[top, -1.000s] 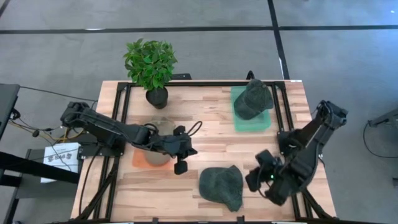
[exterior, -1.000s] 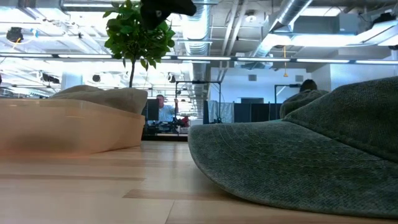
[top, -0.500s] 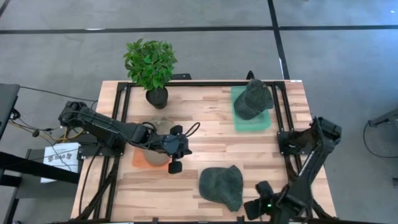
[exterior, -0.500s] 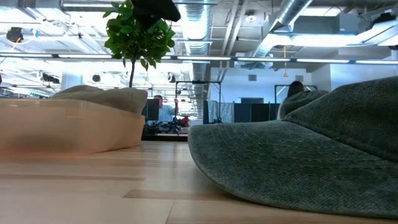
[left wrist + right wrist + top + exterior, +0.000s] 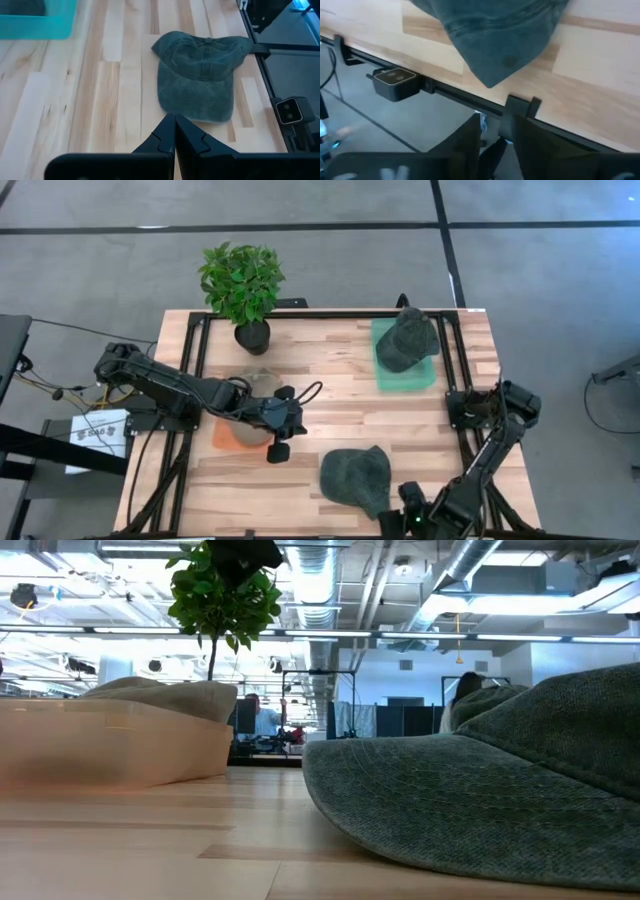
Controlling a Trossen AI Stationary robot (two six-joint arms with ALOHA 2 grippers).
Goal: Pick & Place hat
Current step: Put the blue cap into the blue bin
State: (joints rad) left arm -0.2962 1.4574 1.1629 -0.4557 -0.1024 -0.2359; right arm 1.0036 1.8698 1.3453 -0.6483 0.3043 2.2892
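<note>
The loose green hat (image 5: 358, 478) is taken as landmark; it lies free on the table's near edge. Just beside its crown, the right gripper (image 5: 404, 518) has been swung down off the table edge over the last second and its fingers have been parted a little, nothing held: an approach is judged under way. Beyond the hat, the left gripper (image 5: 277, 451) hovers closed and empty by the orange tray (image 5: 222, 436). Farthest, another hat (image 5: 404, 338) rests in the teal tray (image 5: 385, 376).

A faded dark-green hat (image 5: 358, 479) is seen on the pale, striped wood worktop (image 5: 330, 410). A second dark-green hat (image 5: 406, 338) is held in a teal tray (image 5: 382, 376). A beige hat (image 5: 262, 383) is set on an orange tray (image 5: 222, 436).
</note>
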